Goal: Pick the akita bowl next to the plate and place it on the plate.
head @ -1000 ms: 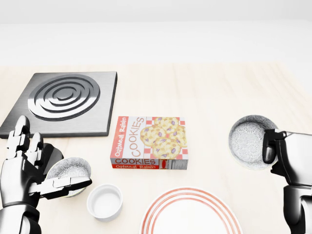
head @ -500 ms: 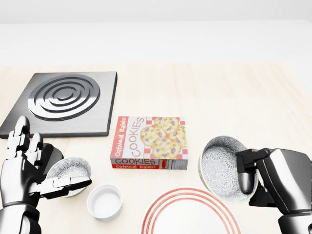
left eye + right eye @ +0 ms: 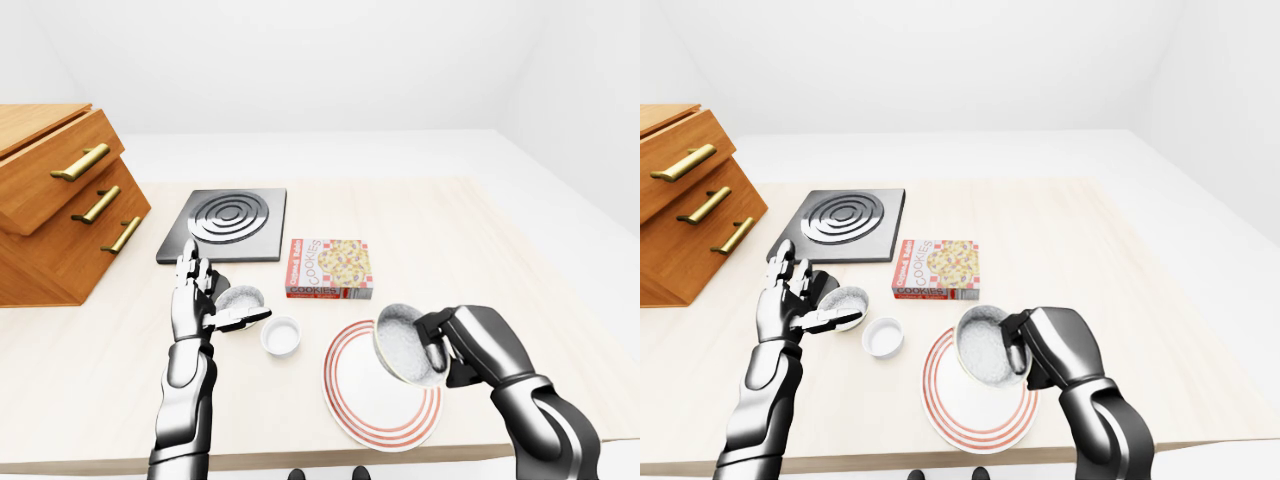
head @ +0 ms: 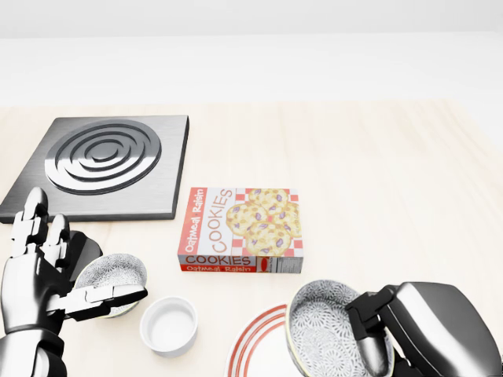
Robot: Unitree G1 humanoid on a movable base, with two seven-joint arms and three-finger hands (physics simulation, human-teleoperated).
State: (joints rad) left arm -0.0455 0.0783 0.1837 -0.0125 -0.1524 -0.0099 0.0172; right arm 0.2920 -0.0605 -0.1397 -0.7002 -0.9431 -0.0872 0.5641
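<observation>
Gripping the akita bowl [image 3: 404,343] by its rim, the right hand [image 3: 470,345] has its fingers closed round the bowl's right edge, a finger hooked inside. The bowl is tilted, its patterned hollow turned toward the left of the left-eye view, and it hangs over the upper part of the red-ringed plate [image 3: 372,417], lifted clear of it as far as the eye views show. The plate lies flat near the bottom edge of the table [image 3: 480,240].

Just left of the plate stands a small white ramekin [image 3: 280,335]. Beside that, further left, the left hand [image 3: 200,305] is raised with fingers spread and straight, gripping nothing, its thumb reaching across the rim of a second patterned bowl [image 4: 114,275] that sits on the table. Whether the thumb actually touches that rim cannot be told.

Above the plate and ramekin lies a cookie box [image 4: 242,229], flat, its label facing up. Beyond it, toward the top left, is a dark stove plate [image 4: 102,161] with concentric rings. A wooden drawer cabinet [image 3: 55,200] stands at the left edge of the eye views.
</observation>
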